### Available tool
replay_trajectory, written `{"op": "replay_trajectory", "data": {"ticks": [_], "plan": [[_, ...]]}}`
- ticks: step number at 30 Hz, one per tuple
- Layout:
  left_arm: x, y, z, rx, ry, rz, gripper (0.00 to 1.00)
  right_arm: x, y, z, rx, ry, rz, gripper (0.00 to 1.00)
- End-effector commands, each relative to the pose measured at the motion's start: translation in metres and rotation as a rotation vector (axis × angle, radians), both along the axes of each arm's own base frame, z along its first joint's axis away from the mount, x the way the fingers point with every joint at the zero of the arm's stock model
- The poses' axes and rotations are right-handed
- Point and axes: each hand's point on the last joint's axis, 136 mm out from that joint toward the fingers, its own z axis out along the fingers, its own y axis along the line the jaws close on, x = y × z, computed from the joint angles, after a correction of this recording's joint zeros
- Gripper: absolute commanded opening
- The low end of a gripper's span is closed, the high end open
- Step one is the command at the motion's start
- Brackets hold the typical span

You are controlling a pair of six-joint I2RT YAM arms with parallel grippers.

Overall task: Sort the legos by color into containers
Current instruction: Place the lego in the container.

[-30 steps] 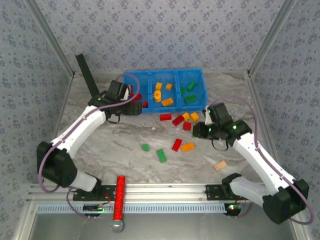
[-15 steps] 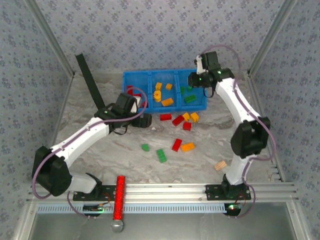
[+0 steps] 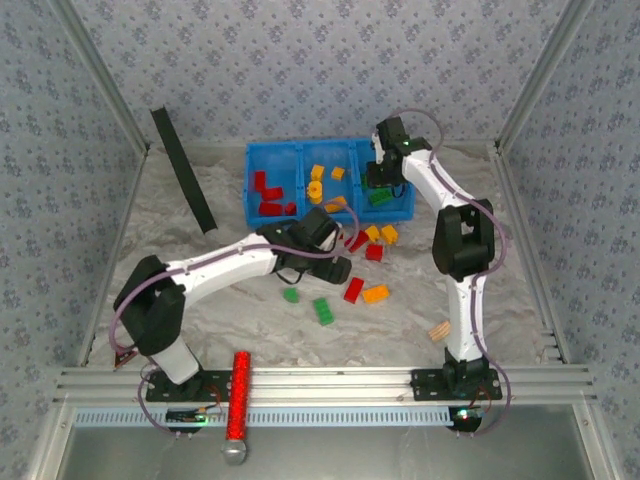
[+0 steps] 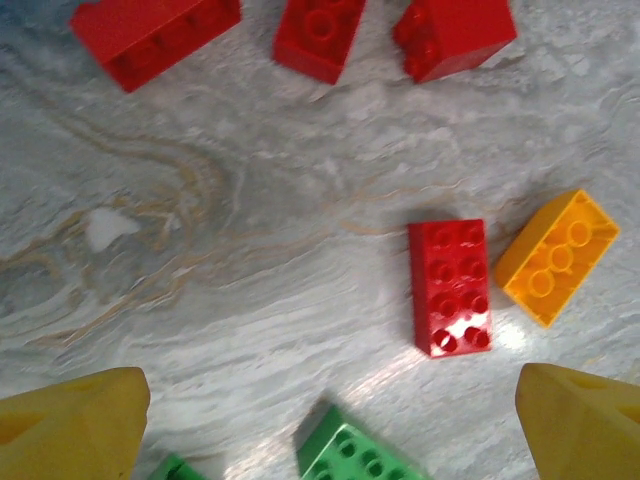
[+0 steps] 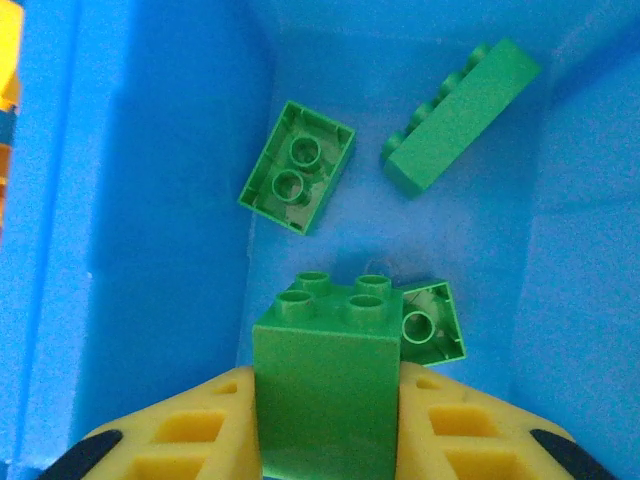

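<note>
My left fingers [image 4: 70, 425], blunt yellow plastic tips, stand wide apart with nothing between them, hovering above the grey marbled bench [image 4: 230, 230]. Below them lies a red rectangular eight-stud plastic brick [image 4: 450, 288], flat and studs up. An orange-yellow plastic brick [image 4: 557, 257] sits just beside it on the right. To take the red one well, I judge I should shift right until it sits midway between my fingers. Then I should lower and close on its long sides, keeping clear of the orange neighbour.

Further right, my right fingers [image 5: 190, 440] are closed on a tall green four-stud plastic brick [image 5: 325, 390]. It hangs over the right-hand compartment of the bright blue plastic three-part bin [image 5: 150, 200], where three other green bricks [image 5: 297, 165] lie. Letting go here, well inside the walls, should land it with its colour.

In the left wrist view, three red bricks at the top edge and a green one at the bottom are cut off. From above, my right arm covers part of the green compartment.
</note>
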Motion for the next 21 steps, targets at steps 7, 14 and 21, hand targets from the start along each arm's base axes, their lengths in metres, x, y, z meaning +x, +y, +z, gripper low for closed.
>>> {"op": "replay_trajectory", "data": {"ticks": [7, 14, 21], "plan": [[-0.009, -0.047, -0.021, 0.058, 0.085, -0.059, 0.92, -0.011, 0.002, -0.003, -0.033, 0.022, 0.032, 0.45], [-0.019, -0.057, -0.049, 0.132, 0.139, -0.062, 0.90, -0.014, 0.003, 0.008, -0.012, 0.007, 0.040, 0.60], [-0.012, -0.065, -0.059, 0.144, 0.140, -0.040, 0.88, -0.024, -0.002, 0.045, -0.002, -0.045, 0.039, 0.62]]}}
